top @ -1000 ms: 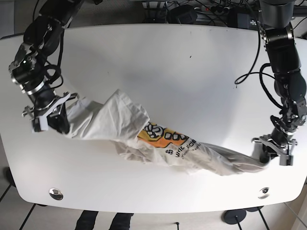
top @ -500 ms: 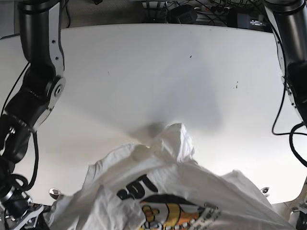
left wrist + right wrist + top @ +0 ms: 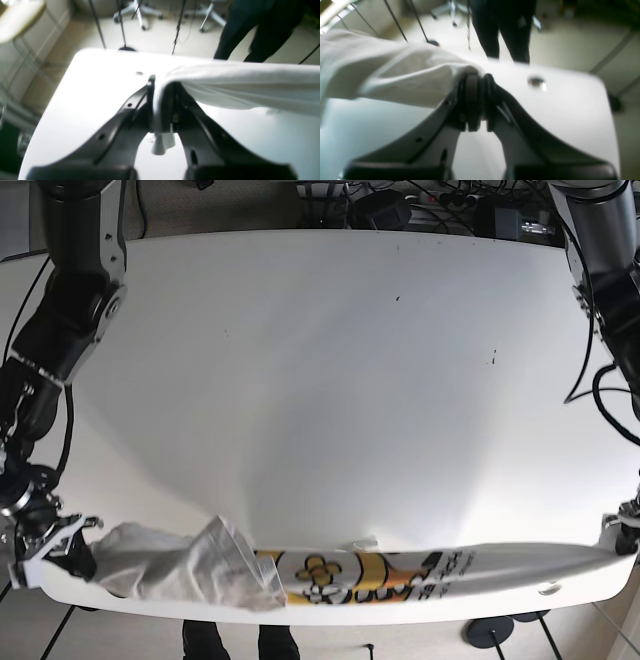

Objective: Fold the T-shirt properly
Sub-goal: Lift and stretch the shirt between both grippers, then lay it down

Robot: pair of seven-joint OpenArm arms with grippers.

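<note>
Here the T-shirt hung stretched along the near edge of the table, the left gripper and right gripper each pinching 1 end.

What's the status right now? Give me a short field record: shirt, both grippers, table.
T-shirt: white with yellow print, stretched in a band along the table's near edge
left gripper: shut on the T-shirt, fabric pinched between the jaws
right gripper: shut on the T-shirt, bunched end
table: white, the T-shirt is held in the air above it
fold: not yet made
</note>
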